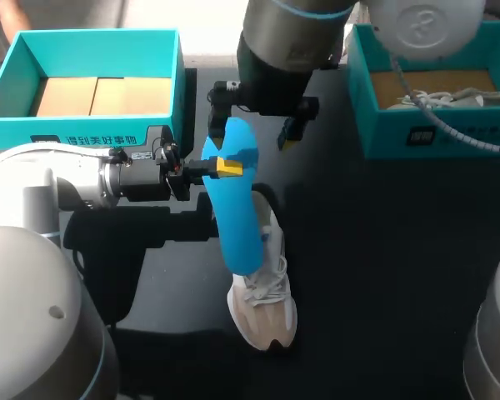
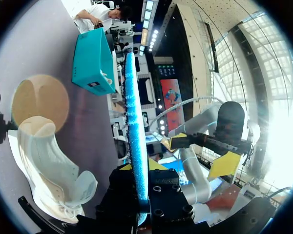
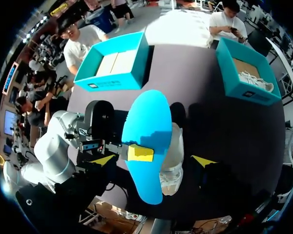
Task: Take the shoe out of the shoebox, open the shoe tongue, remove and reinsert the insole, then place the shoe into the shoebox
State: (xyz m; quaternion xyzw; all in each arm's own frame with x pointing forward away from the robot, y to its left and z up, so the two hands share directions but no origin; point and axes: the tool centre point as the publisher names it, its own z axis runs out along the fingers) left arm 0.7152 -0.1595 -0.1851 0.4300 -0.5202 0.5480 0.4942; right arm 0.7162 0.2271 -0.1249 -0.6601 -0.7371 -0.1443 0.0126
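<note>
Your left fingers (image 1: 229, 167) grip the insole (image 1: 238, 218) edge-on above the shoe (image 1: 267, 312); your right fingers (image 3: 202, 161) stand open. Expect it light and floppy: support it mid-length.

Dark table (image 1: 383, 250), another boxed shoe (image 1: 442, 98)

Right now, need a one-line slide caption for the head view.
Left gripper holds the blue insole over the white shoe, with the right gripper open just beyond it.
</note>
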